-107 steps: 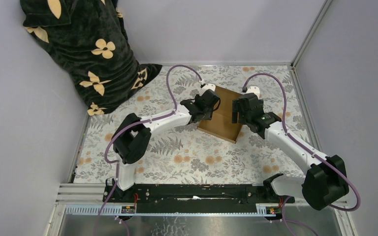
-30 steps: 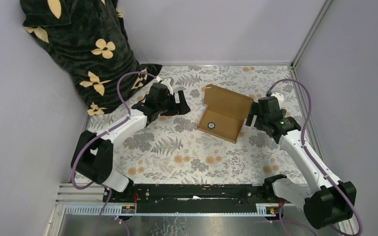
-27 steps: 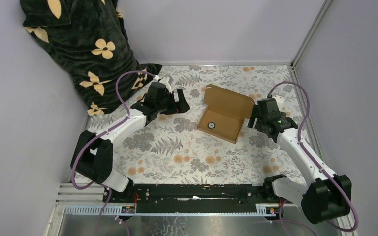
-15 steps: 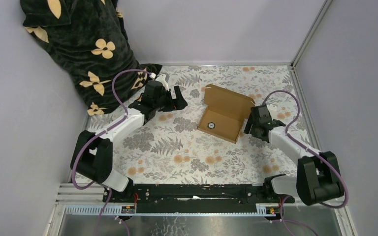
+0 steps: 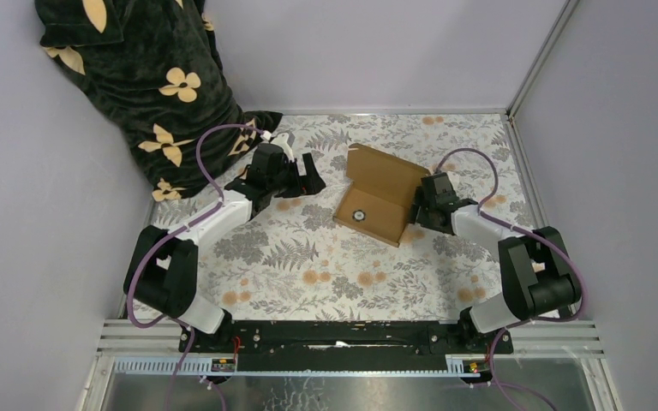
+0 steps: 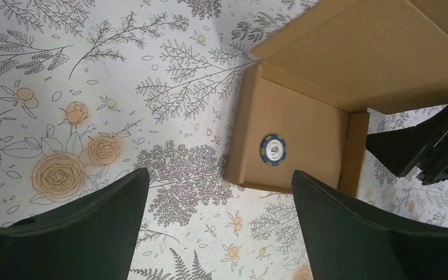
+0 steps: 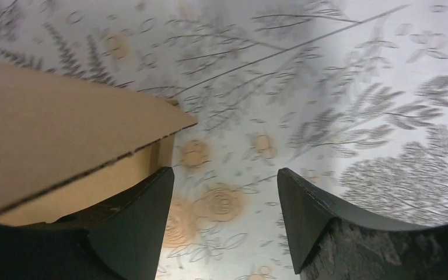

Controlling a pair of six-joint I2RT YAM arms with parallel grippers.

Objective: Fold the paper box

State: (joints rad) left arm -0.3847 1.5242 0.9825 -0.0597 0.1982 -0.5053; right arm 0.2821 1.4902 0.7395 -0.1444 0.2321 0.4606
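Right gripper (image 5: 420,205) sits low on the floral tablecloth (image 5: 308,265), just beside the right side of the paper box (image 5: 375,199). Jaws parted, only cloth in the gap, nothing grasped. Wrist view puts the box corner right at the left finger (image 7: 134,233); can't confirm contact.

Box sits mid-table, slightly right of centre and rotated a bit off the table edges. It's a shallow brown tray with walls up. Lid is hinged on the far side and standing open, not shut. One round blue-and-white chip (image 6: 273,149) lies flat on the tray floor, near the middle.

Left gripper (image 5: 308,175) is further back and well to the left of the box, clear of it. Jaws spread wide and empty, raised above the cloth, with its camera looking down at the tray and chip.

Far left corner: pile of dark fabric (image 5: 150,86) with cream flower shapes, leaning on the wall and spilling onto the cloth edge.
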